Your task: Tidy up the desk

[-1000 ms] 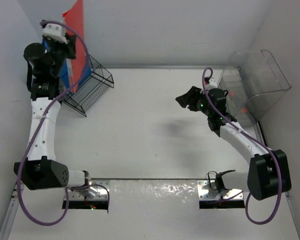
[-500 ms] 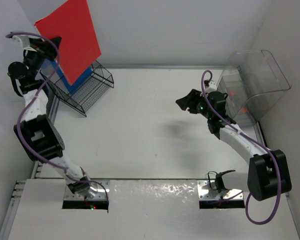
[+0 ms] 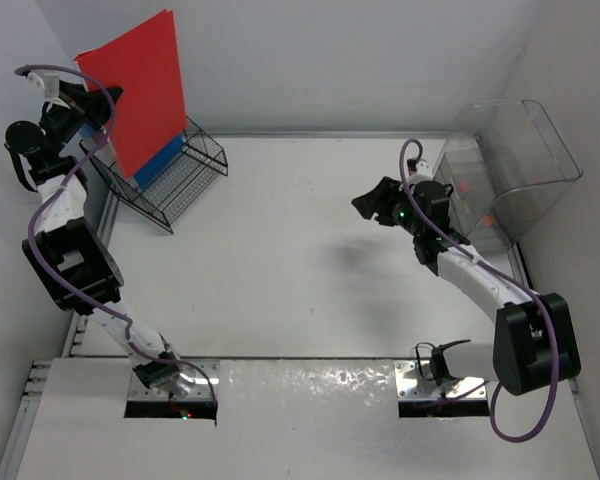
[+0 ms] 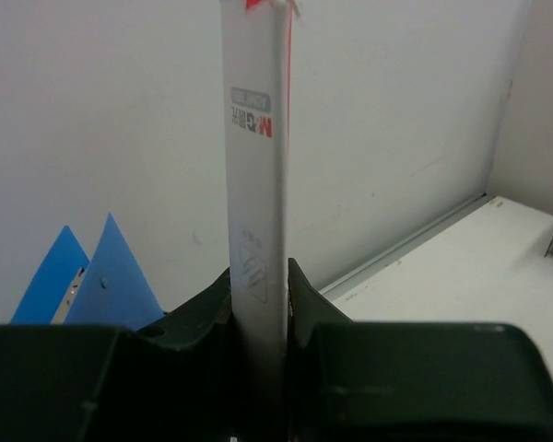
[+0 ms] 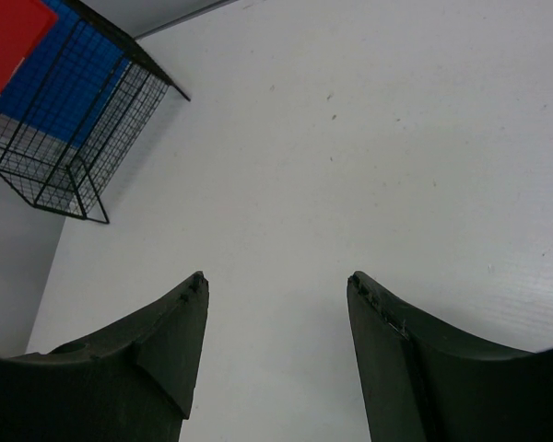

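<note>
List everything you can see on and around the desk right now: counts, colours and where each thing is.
desk: 1, white, under everything.
wire rack: 1, black, far-left corner of the desk.
blue folder: at least 1, blue, standing in the wire rack.
red folder: 1, red, held upright above the wire rack.
clear bin: 1, transparent, far-right corner; small red spots inside, too blurred to name.
left arm: 1, white with black joints, raised along the left edge.
right arm: 1, white with black joints, right side.
left gripper: 1, black, shut on the red folder's edge.
right gripper: 1, black, open and empty, over the desk beside the clear bin.
</note>
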You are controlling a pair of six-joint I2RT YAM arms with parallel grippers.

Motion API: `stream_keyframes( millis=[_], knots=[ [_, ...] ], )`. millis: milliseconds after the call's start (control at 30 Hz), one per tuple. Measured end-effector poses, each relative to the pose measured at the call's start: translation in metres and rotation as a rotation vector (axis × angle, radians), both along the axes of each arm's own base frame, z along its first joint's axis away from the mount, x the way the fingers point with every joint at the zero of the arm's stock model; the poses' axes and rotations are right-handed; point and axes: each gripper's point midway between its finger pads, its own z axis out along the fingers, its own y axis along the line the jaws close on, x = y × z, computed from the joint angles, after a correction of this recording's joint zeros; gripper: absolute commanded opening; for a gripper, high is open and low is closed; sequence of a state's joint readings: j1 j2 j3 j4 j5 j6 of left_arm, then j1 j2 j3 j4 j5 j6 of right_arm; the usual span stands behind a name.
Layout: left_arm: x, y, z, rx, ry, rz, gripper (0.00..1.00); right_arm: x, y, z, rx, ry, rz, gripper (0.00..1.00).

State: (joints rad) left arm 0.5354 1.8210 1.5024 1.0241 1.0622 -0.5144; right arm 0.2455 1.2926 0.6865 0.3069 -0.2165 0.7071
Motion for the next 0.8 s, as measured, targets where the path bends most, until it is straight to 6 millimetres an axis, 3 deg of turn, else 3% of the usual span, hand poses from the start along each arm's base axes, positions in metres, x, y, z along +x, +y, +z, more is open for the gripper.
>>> stream_keyframes(
  millis=[400,800],
  knots=[
    [-0.001,-0.001,0.003,0.021,-0.032,-0.003,0.0,0.003,0.001,-0.01,-0.007,0.027,0.001,0.61],
    [0.019,0.015,-0.038,-0.062,0.036,0.037,0.0,0.003,0.001,-0.008,0.002,0.027,-0.002,0.61]
  ],
)
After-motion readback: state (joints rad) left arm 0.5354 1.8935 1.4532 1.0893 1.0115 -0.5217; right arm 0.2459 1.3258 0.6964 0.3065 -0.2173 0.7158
